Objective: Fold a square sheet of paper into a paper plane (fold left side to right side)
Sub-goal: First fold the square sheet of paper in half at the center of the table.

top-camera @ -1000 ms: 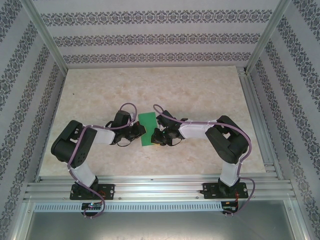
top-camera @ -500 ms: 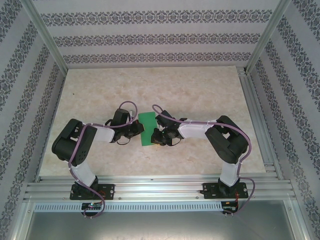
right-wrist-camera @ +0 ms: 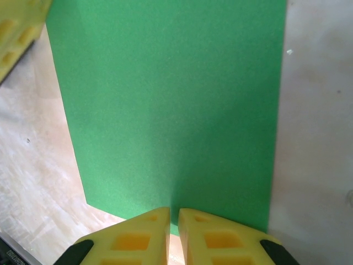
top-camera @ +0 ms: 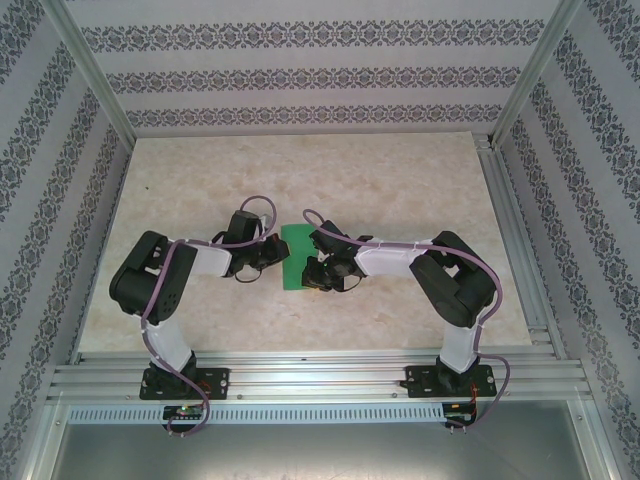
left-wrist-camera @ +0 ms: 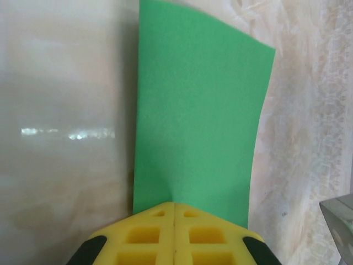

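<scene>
The square sheet of paper [top-camera: 297,255], bright green, sits mid-table between my two grippers and looks like a narrow strip from above. In the left wrist view the paper [left-wrist-camera: 198,110] rises curved from my left gripper [left-wrist-camera: 174,204], whose jaws are shut on its near edge, with a small pucker at the seam. From above, the left gripper [top-camera: 279,252] is at the sheet's left edge. My right gripper [right-wrist-camera: 174,212] has its jaws almost together with only a thin slit, tips resting on the near edge of the paper [right-wrist-camera: 171,99]. From above, the right gripper [top-camera: 314,272] is at the sheet's lower right.
The pale marbled table [top-camera: 400,180] stretches free behind and to both sides of the arms. Patterned walls and aluminium posts [top-camera: 90,70] enclose it. A rail [top-camera: 320,375] carries both arm bases at the near edge.
My left gripper has shifted up and to the right with the paper's left edge, and the sheet looks narrower from above. The right gripper has stayed put.
</scene>
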